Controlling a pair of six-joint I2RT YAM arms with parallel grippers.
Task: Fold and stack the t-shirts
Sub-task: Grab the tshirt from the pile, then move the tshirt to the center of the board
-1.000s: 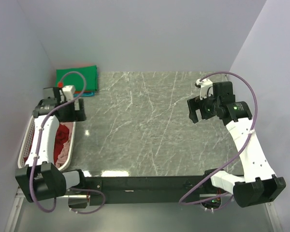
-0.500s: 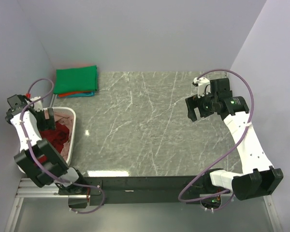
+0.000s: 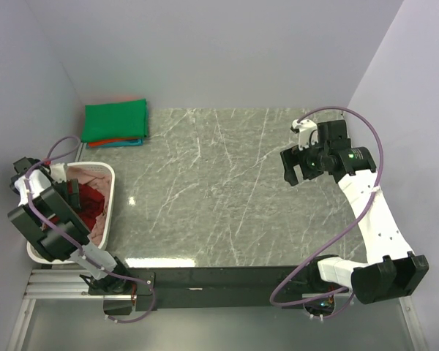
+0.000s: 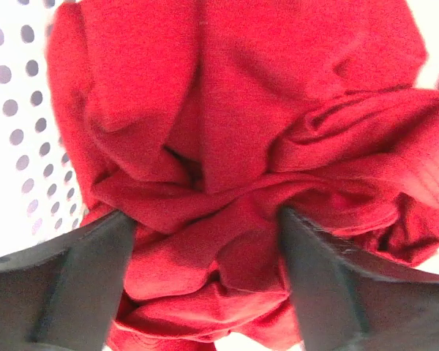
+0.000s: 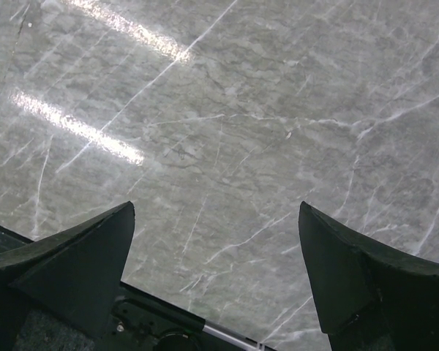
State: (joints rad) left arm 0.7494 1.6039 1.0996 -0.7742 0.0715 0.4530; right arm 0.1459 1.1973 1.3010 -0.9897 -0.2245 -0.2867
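1. Table (image 3: 219, 197) of grey-green marble pattern, seen from above, with pale walls on three sides and two white-and-black arms bolted at its near edge.
2. A white lattice basket (image 3: 102, 170) sits at the table's left edge, towards the near end.
3. A dark red t-shirt (image 4: 227, 110) lies crumpled inside the basket in deep, loose folds. In the left wrist view the basket's white wall, dotted with round holes, shows to the left of the cloth.
4. The left gripper (image 4: 205, 219) is down inside the basket with its jaws spread wide. Both dark fingers (image 4: 73, 278) press into the heap, and a bunched ridge of the red shirt sits between them – straddled, not pinched tight.
5. A stack of folded t-shirts rests in the far left corner of the table, just beyond the basket and apart from it. A green t-shirt (image 3: 115, 121) lies flat on top, an orange-red t-shirt (image 3: 111, 141) shows as a strip along the near side beneath it, and a thin edge of a teal t-shirt (image 3: 136, 143) peeks out at the bottom.
6. The right gripper (image 3: 293, 170) hangs above the table near its right edge, in the far half. Its jaws are spread wide and hold nothing – only the marble surface shows between the fingers in the right wrist view.
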